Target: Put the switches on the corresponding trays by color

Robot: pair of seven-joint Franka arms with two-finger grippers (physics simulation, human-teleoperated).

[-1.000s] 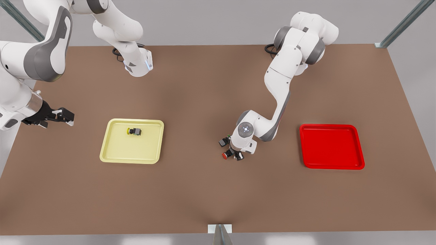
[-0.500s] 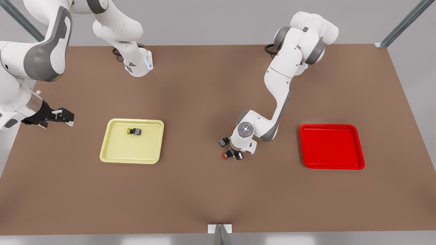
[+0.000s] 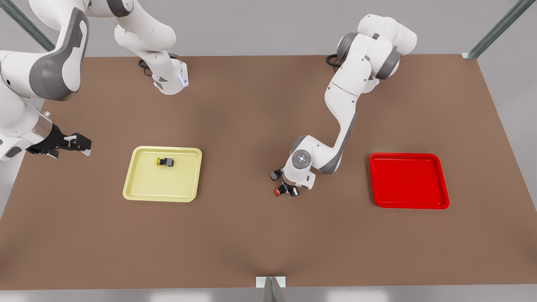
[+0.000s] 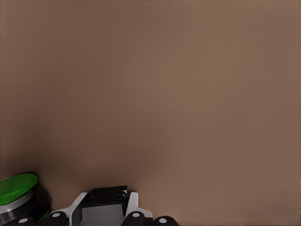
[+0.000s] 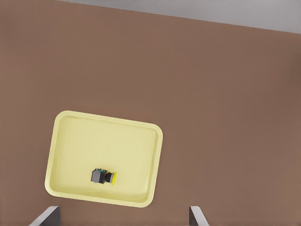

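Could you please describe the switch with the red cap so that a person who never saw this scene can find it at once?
On the brown table, look between the pale yellow tray and the red tray. There the left gripper is lowered over two tiny dark switches. The red switch is nearer the camera and has a round red cap; the green switch behind it does not.

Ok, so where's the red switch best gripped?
By its dark boxy body, from above, across the flat sides: the red switch lies on its side, and its round cap would likely slip. The left gripper is right over it, with the green switch close beside. The right gripper waits at the front view's left.
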